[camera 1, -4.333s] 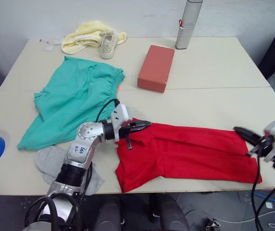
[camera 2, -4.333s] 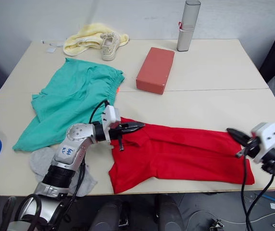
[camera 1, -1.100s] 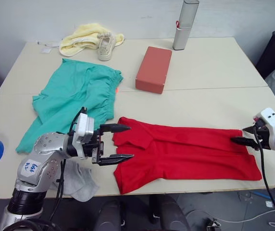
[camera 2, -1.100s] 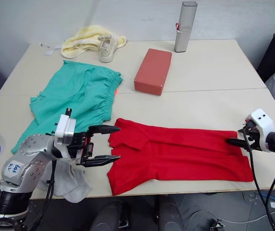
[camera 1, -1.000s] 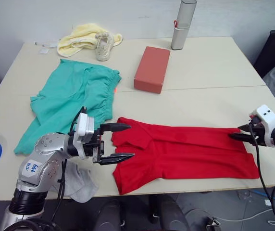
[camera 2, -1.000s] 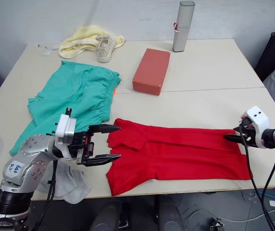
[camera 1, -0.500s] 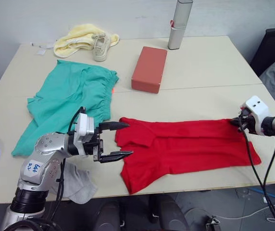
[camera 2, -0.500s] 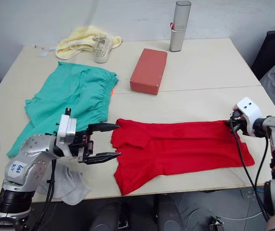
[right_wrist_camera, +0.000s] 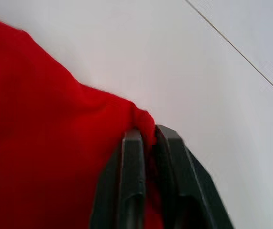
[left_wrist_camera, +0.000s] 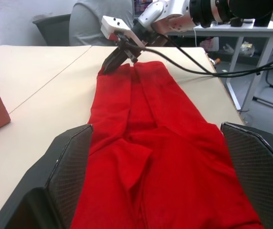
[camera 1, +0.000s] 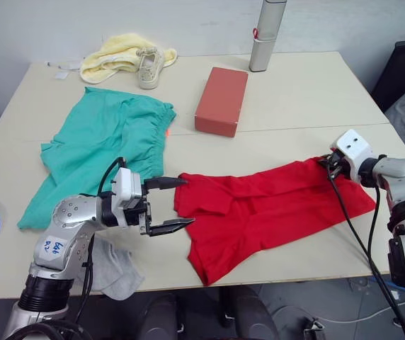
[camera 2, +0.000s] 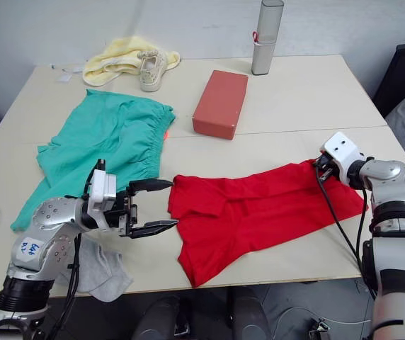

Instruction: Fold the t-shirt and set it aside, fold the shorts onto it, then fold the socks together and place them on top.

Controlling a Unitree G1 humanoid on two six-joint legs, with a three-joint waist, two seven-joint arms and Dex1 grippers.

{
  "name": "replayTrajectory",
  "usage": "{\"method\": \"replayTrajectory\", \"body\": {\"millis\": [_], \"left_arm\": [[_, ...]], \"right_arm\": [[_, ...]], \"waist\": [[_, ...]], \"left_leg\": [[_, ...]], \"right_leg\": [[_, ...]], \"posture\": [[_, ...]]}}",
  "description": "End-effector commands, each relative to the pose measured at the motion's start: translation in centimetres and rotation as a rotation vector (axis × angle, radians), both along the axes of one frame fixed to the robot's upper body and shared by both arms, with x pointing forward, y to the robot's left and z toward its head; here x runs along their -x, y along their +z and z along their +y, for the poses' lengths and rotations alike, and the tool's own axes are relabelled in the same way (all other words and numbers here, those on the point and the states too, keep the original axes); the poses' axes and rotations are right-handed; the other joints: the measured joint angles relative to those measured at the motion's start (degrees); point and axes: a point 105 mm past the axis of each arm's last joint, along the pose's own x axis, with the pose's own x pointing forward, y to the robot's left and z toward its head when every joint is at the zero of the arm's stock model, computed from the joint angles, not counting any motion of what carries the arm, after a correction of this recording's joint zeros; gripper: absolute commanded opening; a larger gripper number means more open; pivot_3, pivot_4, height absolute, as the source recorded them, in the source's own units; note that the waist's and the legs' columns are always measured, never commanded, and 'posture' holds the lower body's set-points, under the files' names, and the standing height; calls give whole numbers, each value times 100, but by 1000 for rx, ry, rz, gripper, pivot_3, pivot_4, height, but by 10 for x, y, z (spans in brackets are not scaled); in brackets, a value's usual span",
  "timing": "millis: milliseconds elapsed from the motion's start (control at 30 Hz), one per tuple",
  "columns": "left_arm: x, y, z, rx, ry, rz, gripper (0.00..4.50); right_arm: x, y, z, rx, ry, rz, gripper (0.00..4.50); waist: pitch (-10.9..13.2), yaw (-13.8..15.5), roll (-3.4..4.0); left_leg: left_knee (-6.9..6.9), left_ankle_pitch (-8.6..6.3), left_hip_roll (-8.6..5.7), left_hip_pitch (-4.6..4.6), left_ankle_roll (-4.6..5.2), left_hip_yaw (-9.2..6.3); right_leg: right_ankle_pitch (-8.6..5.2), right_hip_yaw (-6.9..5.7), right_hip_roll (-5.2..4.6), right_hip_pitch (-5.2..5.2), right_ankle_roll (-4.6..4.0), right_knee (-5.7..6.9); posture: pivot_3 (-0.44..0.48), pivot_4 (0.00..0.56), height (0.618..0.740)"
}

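The red t-shirt (camera 1: 259, 209) lies folded lengthwise in a long strip along the table's front, its right end drawn up and skewed. My right gripper (camera 1: 328, 164) is shut on the t-shirt's far right corner; the right wrist view shows red cloth (right_wrist_camera: 55, 143) pinched between the fingers (right_wrist_camera: 132, 162). My left gripper (camera 1: 178, 203) hovers open just left of the t-shirt's left end, holding nothing. The teal shorts (camera 1: 107, 152) are spread out at the left. Grey socks (camera 1: 114, 258) lie at the front edge, partly under my left arm.
A brick-red box (camera 1: 221, 101) sits mid-table behind the t-shirt. A yellow towel (camera 1: 117, 58) and a beige sneaker (camera 1: 148, 69) lie at the back left, and a silver cylinder (camera 1: 266, 35) stands at the back. A dark chair (camera 1: 401, 71) is beyond the right edge.
My right gripper has shut on the t-shirt's right corner and drawn it leftward and away from the front edge, skewing the cloth. The left gripper has opened and moved off the t-shirt's left end.
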Motion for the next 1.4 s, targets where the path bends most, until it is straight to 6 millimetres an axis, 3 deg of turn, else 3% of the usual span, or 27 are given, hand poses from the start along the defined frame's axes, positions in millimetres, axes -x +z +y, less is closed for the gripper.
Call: {"method": "replayTrajectory", "body": {"millis": [33, 200, 300, 367, 433, 500, 667, 800, 933, 1133, 1233, 1333, 1400], "left_arm": [[-9, 2, 0, -10, 19, 0, 4500], [-28, 1, -4, -42, 25, -6, 4500], [-47, 0, -9, -74, 37, -14, 4500], [-61, 0, -13, -88, 64, 11, 4500], [-74, -1, -27, -162, 29, -3, 4500], [-85, -4, -37, -207, 21, -10, 4500], [-111, -3, -58, -267, 44, -77, 4500], [-121, -16, -67, -349, 32, -33, 4500], [-125, -26, -65, -416, 14, -12, 4500], [-128, -40, -56, -487, 13, 68, 4500], [-123, -50, -53, -518, -15, 117, 3884], [-119, -57, -52, -542, -28, 134, 3002], [-118, -61, -49, -563, -29, 142, 2363]], "right_arm": [[7, 28, -14, -12, 9, -112, 1736], [28, 49, -37, -105, -15, -165, 3494], [55, 58, -39, -386, -46, -32, 4470], [71, 69, -41, -437, -98, -62, 4470], [102, 63, -47, -528, -237, 37, 4470], [123, 50, -46, -541, -317, 109, 4470], [148, 22, -48, -520, -472, 167, 4470], [155, -1, -39, -596, -548, 223, 4470], [151, -17, -34, -671, -621, 266, 4470], [147, -35, -40, -646, -697, 310, 4470], [140, -42, -38, -646, -689, 323, 4500], [131, -46, -36, -645, -676, 323, 3894], [125, -47, -37, -635, -675, 314, 3227]], "waist": [[0, 13, 0], [3, 51, 5], [4, 81, 7], [4, 55, 8], [4, 71, 8], [4, 135, 8], [8, 114, -2], [9, 124, -3], [9, 110, -3], [7, 128, -24], [-7, 110, -57], [-30, 63, -94], [-45, 29, -118]], "left_leg": [[0, 0, 0, 0, 0, -1], [0, 0, -2, -3, 1, -3], [2, 1, -2, -8, 3, -10], [1, 0, 0, -8, 3, -11], [0, 0, -1, -7, 3, -12], [-1, -1, -1, -17, 1, -20], [-4, -8, -5, -24, 11, -5], [6, -1, -8, -76, 14, -5], [8, 3, -9, -81, 14, 2], [14, 3, -12, -82, 27, 0], [15, 1, -12, -79, 31, 1], [18, 0, -12, -77, 34, 0], [19, 0, -12, -75, 36, -1]], "right_leg": [[0, -1, 0, 0, 0, 0], [0, -4, -3, 0, 0, -1], [1, -8, -6, 0, 2, -3], [1, -8, -6, 0, 2, 0], [1, -9, -6, -1, 2, 2], [1, -15, -5, -10, 2, 1], [4, -4, -4, -22, 8, -1], [8, -5, 0, -71, 14, 8], [8, -4, 6, -82, 14, 10], [11, -8, 5, -77, 18, 7], [13, -9, 5, -69, 21, 1], [15, -9, 1, -61, 25, -2], [16, -8, -2, -58, 27, -2]], "posture": [[0, 150, 740], [0, 150, 740], [0, 150, 740], [0, 150, 740], [0, 150, 740], [0, 150, 740], [0, 150, 740], [0, 150, 740], [0, 150, 740], [0, 150, 740], [0, 150, 740], [0, 150, 740], [0, 150, 740]]}}
